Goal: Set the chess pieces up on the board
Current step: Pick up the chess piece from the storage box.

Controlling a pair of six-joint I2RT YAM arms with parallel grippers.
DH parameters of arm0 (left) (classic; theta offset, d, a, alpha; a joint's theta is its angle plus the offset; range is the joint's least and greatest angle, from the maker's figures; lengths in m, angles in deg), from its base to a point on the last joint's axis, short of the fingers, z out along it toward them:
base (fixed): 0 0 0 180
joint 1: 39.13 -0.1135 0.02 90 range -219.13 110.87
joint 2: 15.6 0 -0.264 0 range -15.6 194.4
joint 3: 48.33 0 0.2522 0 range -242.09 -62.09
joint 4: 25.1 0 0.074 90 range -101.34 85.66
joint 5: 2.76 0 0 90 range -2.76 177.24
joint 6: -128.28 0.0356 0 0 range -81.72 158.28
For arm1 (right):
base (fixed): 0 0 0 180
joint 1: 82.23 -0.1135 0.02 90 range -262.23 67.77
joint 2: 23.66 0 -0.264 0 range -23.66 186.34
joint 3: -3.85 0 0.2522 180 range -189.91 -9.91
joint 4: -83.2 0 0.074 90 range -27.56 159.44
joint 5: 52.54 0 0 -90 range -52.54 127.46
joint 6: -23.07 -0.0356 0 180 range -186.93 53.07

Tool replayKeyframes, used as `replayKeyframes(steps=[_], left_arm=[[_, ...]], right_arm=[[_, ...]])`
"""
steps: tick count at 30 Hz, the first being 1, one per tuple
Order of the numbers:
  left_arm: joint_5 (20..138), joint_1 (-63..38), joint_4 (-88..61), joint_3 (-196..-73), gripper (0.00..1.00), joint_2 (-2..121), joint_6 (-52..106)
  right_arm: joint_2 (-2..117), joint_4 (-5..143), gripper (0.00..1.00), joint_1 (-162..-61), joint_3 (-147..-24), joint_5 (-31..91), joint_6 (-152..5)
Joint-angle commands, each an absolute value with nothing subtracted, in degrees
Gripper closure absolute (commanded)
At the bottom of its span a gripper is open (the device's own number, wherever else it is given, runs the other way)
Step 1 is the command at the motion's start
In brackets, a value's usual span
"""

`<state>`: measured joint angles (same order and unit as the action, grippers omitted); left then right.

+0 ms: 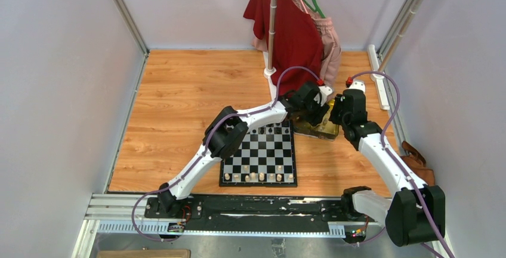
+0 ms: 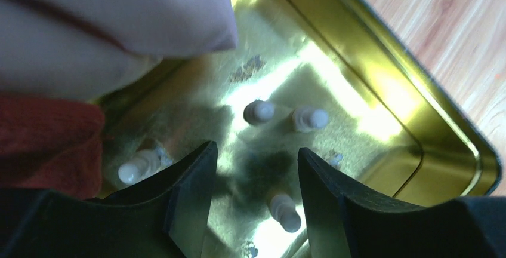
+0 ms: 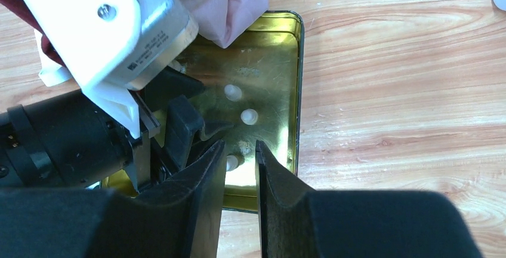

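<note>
The board (image 1: 258, 153) lies in front of the arms, with cream chess pieces (image 1: 256, 177) along its near row and black ones (image 1: 271, 130) at its far row. To its right sits a gold tin (image 1: 322, 130). My left gripper (image 2: 256, 156) hangs open inside the tin (image 2: 382, 85). One cream piece (image 2: 285, 210) lies between its jaws, untouched. Others stand at the middle (image 2: 259, 111), beside it (image 2: 310, 118), and left of the jaws (image 2: 138, 167). My right gripper (image 3: 240, 146) is narrowly open over the tin's near rim (image 3: 262, 201), holding nothing, with a cream piece (image 3: 231, 162) just beyond its left finger.
A clothes pole (image 1: 272, 25) carries a red garment (image 1: 289, 31) and a pink one (image 1: 328, 43) just behind the tin. The pink cloth (image 2: 119, 7) drapes over the tin's far corner. The left gripper body (image 3: 107, 37) crowds the right gripper's left side. A brown object (image 1: 417, 162) lies at the right wall.
</note>
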<state>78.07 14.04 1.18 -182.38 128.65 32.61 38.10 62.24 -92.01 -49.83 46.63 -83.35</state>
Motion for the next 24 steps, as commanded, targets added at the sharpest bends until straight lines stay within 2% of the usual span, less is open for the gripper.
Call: replayKeyframes(steps=[1,15,24], left_arm=[[79.9,13.9,-0.8,-178.9,0.43,124.7,34.3],[79.7,13.5,-2.1,-182.4,0.44,127.3,33.3],[79.4,13.5,-2.9,-185.5,0.48,129.8,33.1]], right_arm=[[38.0,63.1,0.71,-92.5,-50.0,45.9,-82.6],[39.0,63.7,0.73,-92.5,-50.2,45.6,-82.8],[40.3,64.6,0.74,-92.5,-50.3,45.5,-82.7]])
